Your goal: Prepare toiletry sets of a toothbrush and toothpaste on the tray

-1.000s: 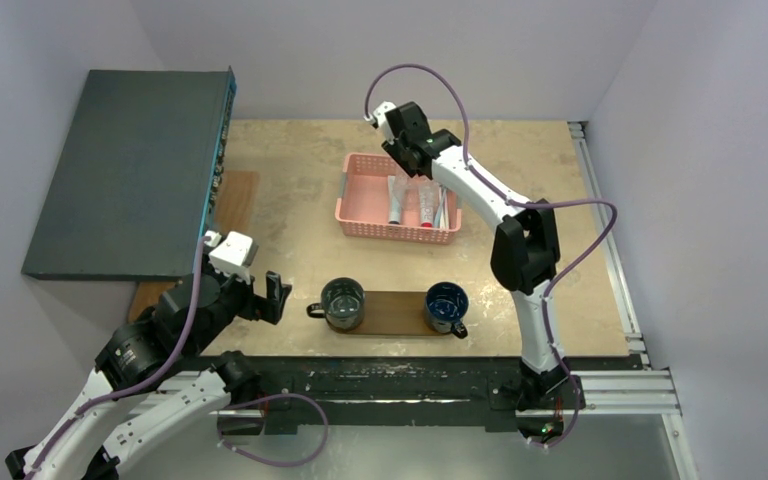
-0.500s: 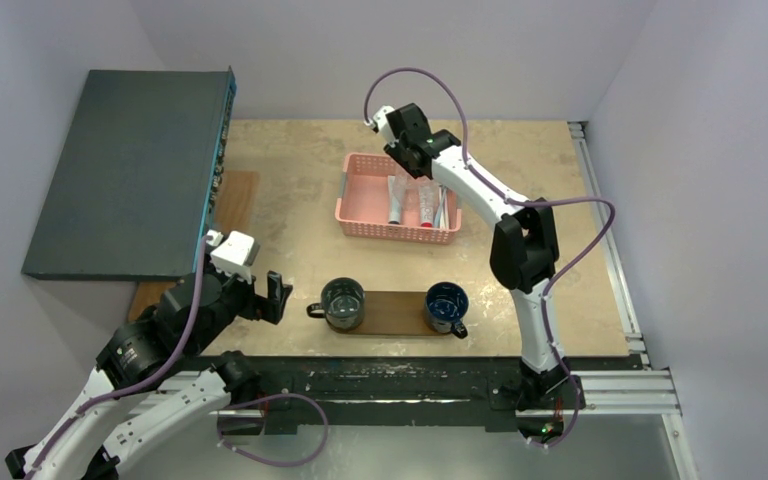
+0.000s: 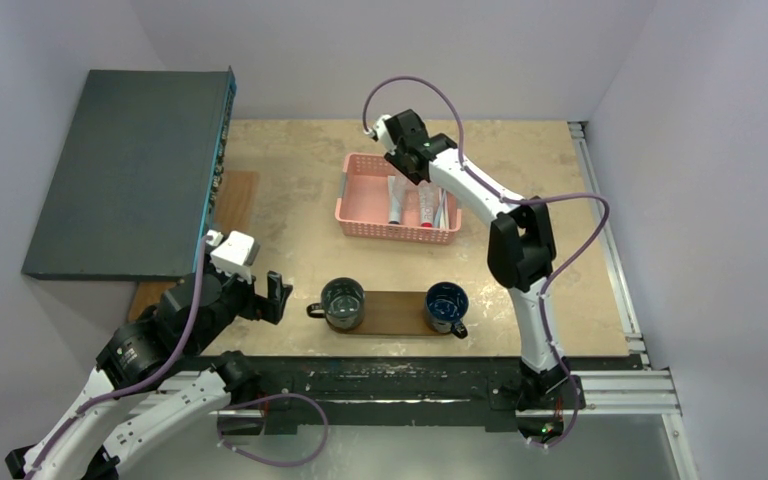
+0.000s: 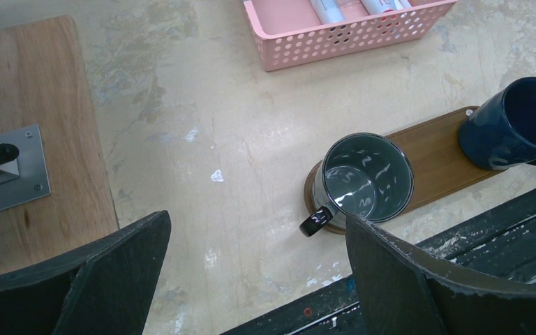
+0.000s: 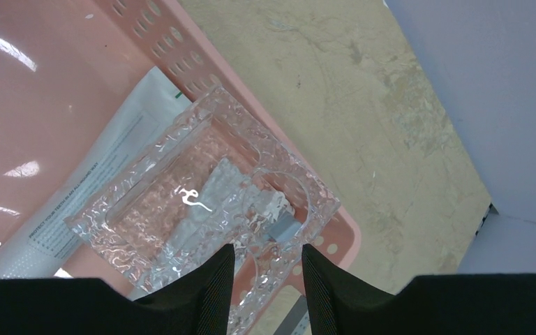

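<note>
The tray (image 3: 392, 312) is a dark brown board near the front edge; a grey mug (image 3: 343, 303) and a blue mug (image 3: 447, 305) stand on its two ends. The toothpaste tubes (image 3: 395, 200) and a slim toothbrush (image 3: 442, 208) lie in the pink basket (image 3: 360, 205). My right gripper (image 3: 417, 172) hangs over the basket's far right part. In the right wrist view it (image 5: 265, 283) is narrowly open, with the edge of a clear blister pack (image 5: 202, 202) between the fingers and a white tube (image 5: 84, 202) beside it. My left gripper (image 3: 270, 297) is wide open and empty, left of the tray.
A large dark grey box (image 3: 130, 170) fills the back left. A light wooden board (image 4: 35, 139) with a metal plate (image 4: 7, 171) lies at the left. In the left wrist view the grey mug (image 4: 366, 178) and the blue mug (image 4: 520, 122) stand on the tray (image 4: 436, 157).
My right gripper has shifted slightly left and lower over the basket. The left arm has not moved.
</note>
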Robot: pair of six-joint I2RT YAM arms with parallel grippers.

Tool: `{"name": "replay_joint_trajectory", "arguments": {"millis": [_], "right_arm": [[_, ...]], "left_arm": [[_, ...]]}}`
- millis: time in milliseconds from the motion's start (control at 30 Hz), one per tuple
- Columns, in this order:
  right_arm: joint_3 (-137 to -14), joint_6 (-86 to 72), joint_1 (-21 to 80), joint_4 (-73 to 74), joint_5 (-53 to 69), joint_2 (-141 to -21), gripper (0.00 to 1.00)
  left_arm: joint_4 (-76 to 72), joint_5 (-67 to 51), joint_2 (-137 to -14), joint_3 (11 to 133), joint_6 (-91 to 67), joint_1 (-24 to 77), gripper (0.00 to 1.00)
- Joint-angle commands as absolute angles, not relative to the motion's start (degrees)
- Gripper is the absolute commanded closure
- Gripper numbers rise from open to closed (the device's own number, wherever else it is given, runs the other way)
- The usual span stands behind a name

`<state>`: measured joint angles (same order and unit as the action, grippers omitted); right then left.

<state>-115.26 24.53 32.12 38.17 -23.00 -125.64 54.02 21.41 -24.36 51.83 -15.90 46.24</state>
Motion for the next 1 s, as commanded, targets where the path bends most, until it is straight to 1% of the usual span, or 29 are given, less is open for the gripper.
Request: {"name": "replay_joint_trajectory", "arguments": {"millis": [0, 333, 533, 967], "right_arm": [[-115.31, 25.23, 32.00, 37.39, -23.39, -126.26, 0.57], [-113.84, 26.20, 33.03, 37.02, -23.59, -126.72, 0.56], [-109.03, 29.43, 35.89, 34.08, -26.70, -124.57, 0.56], [-107.06, 32.13, 39.08, 31.85, -28.87, -121.39, 0.55]], "left_arm": [[52.25, 21.26, -24.43, 51.62, -16.44, 46.04, 0.04], [52.31, 21.36, -24.43, 51.60, -16.44, 46.00, 0.04], [52.30, 21.33, -24.01, 51.65, -16.45, 46.00, 0.04], [52.35, 21.01, -23.38, 51.68, -16.48, 45.95, 0.04]]}}
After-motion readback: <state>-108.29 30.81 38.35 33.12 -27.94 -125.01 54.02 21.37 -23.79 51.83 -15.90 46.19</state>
